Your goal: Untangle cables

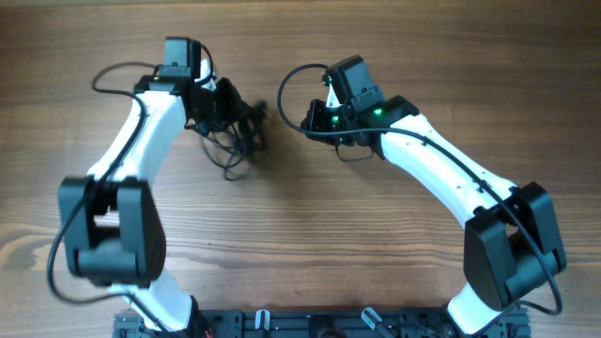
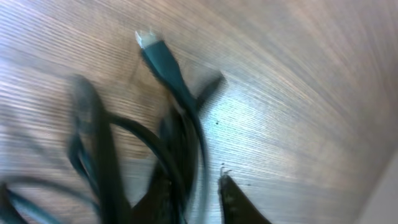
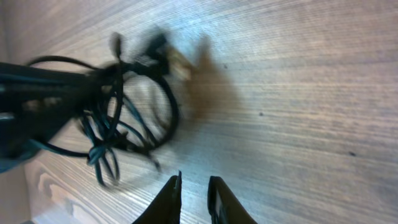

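Observation:
The cables (image 1: pixel 240 139) hang as a dark tangled clump from my left gripper above the wooden table, left of centre. My left gripper (image 1: pixel 228 105) is right at the clump's upper edge. In the left wrist view its fingertips (image 2: pixel 199 186) stand apart, with blurred black strands (image 2: pixel 180 143) running down against the left finger (image 2: pixel 165 199) and a plug end (image 2: pixel 155 50) pointing away. My right gripper (image 1: pixel 312 118) hovers to the right of the clump. Its fingertips (image 3: pixel 194 186) are narrowly parted with only bare wood between them, and the cables (image 3: pixel 124 118) hang beyond them, apart.
A black rail (image 1: pixel 282 324) with the arm bases runs along the front edge. The right arm's own thicker wire (image 1: pixel 286 89) loops out towards the clump. Bare wood (image 1: pixel 310 235) spreads in front of both grippers.

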Controlling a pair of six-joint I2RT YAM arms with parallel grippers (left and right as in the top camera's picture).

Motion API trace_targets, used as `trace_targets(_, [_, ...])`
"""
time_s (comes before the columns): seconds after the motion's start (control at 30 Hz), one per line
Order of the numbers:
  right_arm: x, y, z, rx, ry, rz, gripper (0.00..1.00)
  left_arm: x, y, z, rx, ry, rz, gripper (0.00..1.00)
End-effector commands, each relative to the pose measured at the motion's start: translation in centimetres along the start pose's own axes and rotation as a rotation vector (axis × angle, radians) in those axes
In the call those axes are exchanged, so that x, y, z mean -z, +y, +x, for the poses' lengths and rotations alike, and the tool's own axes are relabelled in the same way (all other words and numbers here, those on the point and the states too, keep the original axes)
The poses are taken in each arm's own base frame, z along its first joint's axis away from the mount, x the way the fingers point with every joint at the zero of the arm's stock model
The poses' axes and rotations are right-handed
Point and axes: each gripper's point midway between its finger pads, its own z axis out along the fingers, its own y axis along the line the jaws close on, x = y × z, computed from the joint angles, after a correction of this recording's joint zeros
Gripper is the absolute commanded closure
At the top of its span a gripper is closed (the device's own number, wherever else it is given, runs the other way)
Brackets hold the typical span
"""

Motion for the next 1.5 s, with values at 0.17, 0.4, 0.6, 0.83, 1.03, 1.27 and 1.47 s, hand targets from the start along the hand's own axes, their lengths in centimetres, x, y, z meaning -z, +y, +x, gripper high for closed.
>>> trace_targets(0.17, [-0.9, 0.4, 2.4, -0.205, 0.100, -0.011, 0.45, 2.9, -1.5, -0.3, -0.115, -0.095, -0.060, 0.59])
trace_targets(0.4, [-5.3, 1.4, 3.9, -0.123, 0.141, -0.045, 0.49, 3.5, 1.1, -1.6, -0.118, -0.193, -0.235, 0.51])
trace_targets(0.6, [-7.7, 3.3, 3.7, -0.138, 0.170, -0.179, 0.56, 3.9, 2.0, -2.4, -0.116, -0.235, -0.293, 0.47])
trace_targets(0.83, [-9.3, 3.2, 2.9, -0.115, 0.137, -0.212, 0.59, 3.9, 2.0, -3.5, -0.079, -0.291, -0.297, 0.68])
trace_targets(1.03, [-9.5, 2.6, 2.3, -0.008, 0.090, -0.180, 0.64, 3.3, 2.0, -1.6, 0.109, -0.221, -0.254, 0.75])
trace_targets(1.27, [-9.7, 1.2, 0.4, -0.023, -0.001, -0.113, 0.64, 2.5, 2.5, -0.4, 0.249, -0.183, -0.242, 0.85])
trace_targets(1.47, [-9.5, 0.6, -0.5, 0.004, -0.029, -0.100, 0.63, 0.4, 3.4, -0.6, 0.392, -0.201, -0.229, 0.83])
